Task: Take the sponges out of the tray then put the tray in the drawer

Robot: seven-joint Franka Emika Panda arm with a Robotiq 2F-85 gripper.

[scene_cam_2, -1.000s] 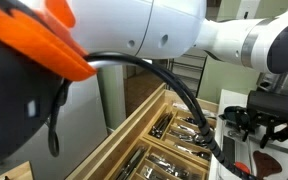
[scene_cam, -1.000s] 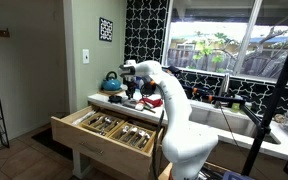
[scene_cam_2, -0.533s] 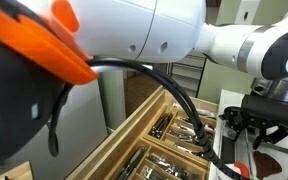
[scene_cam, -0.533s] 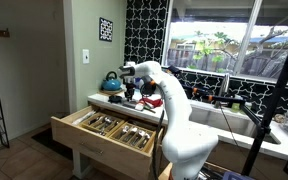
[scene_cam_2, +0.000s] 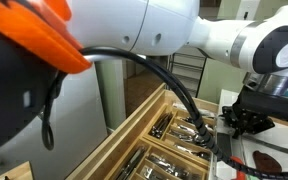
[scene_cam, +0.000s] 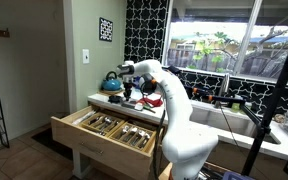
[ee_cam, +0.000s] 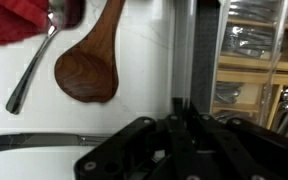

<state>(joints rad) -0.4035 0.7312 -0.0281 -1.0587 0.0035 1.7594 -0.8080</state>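
In the wrist view the end effector [ee_cam: 184,135] hangs just over the white surface [ee_cam: 144,60]; only its dark body shows, so I cannot tell how wide the jaws stand. Just beyond lie a knife [ee_cam: 44,142], a wooden spoon [ee_cam: 89,65], a metal spoon [ee_cam: 39,60] and something red [ee_cam: 19,22] at the far corner, possibly a cloth. No tray is clear. The drawer [ee_cam: 254,70] stands pulled out beside them, cutlery in its compartments. Judging from this, identify the sponges first, then descend squarely, clear of the utensils.
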